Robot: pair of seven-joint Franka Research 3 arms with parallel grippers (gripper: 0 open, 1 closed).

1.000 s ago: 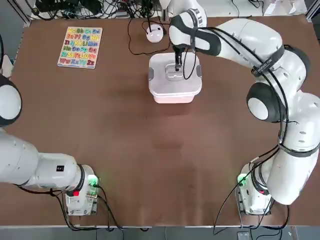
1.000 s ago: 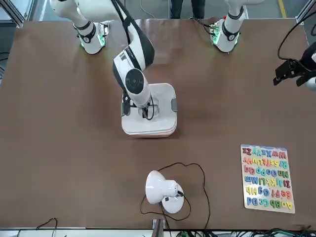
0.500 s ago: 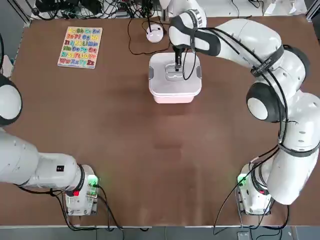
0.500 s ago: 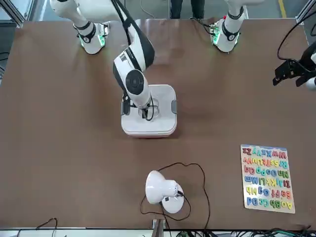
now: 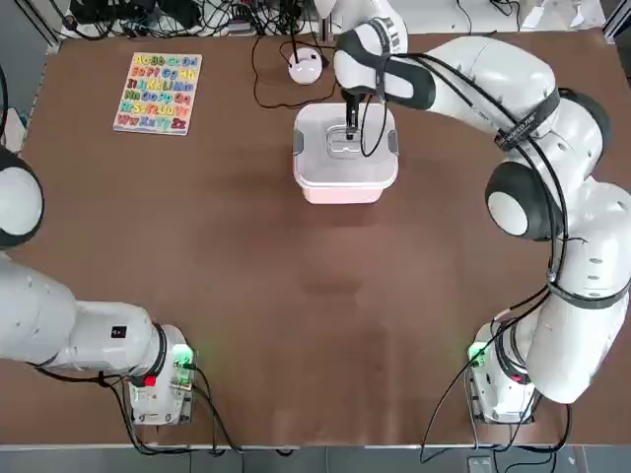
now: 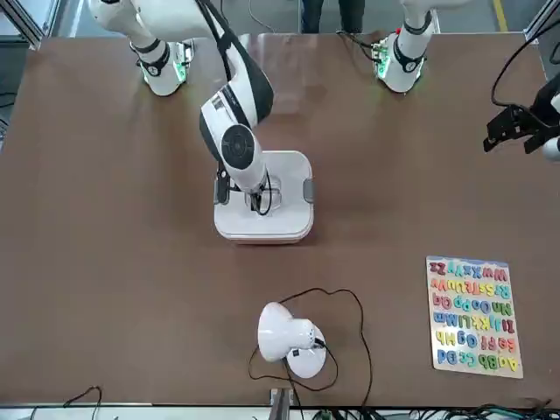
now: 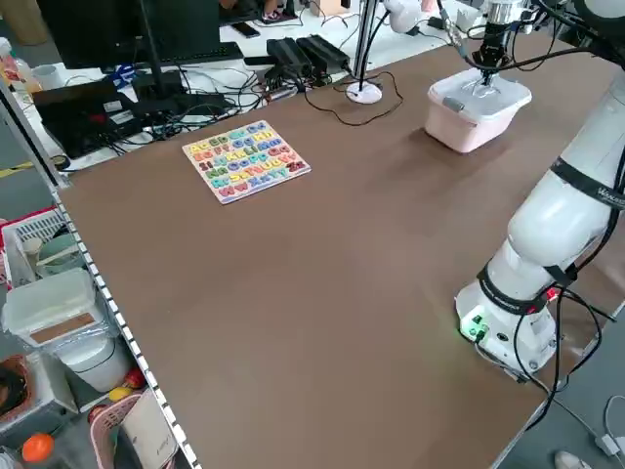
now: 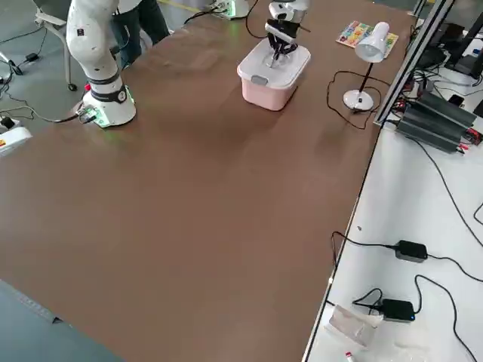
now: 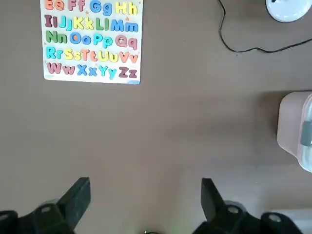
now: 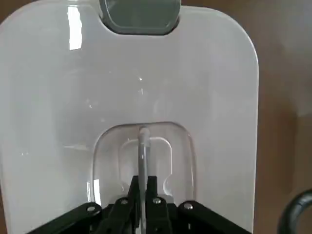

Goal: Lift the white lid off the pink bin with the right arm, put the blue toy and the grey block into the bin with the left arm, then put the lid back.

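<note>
Bench (image 5: 296, 296) surface is plain brown and matte, with an alphabet puzzle (image 5: 158, 92) and a small lamp (image 5: 306, 67) well apart from the pink bin (image 5: 345, 187). On the bin sits the white lid (image 5: 317, 138), probably light, stiff and slick, best taken by its thin central handle. Right end effector (image 10: 141, 192) is pinched together on that handle; left end effector (image 9: 145, 200) hangs spread apart, idle. Blue toy and grey block are nowhere visible.
</note>
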